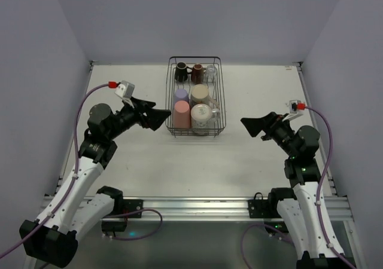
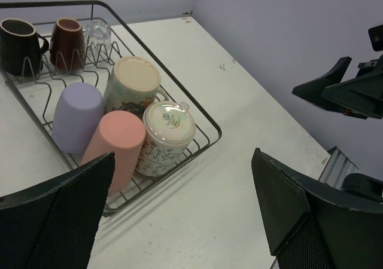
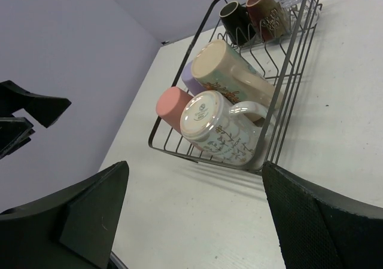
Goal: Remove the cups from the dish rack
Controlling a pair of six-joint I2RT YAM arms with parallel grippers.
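Observation:
The black wire dish rack [image 1: 169,95] stands at mid-table with several cups in it. A black mug [image 1: 181,73], a brown mug [image 1: 198,73] and a clear glass [image 1: 210,73] line its far end. Nearer lie a lavender tumbler [image 2: 76,116], a pink tumbler [image 2: 116,146], a cream mug [image 2: 131,83] and a printed mug [image 3: 218,128], bottoms toward me. My left gripper [image 1: 161,117] hovers open just left of the rack's near corner, nothing between its fingers. My right gripper [image 1: 251,128] hangs open, well right of the rack.
Grey walls close in the white table on three sides. A metal rail [image 1: 197,206] runs along the near edge between the arm bases. Bare tabletop lies on both sides of the rack and in front of it.

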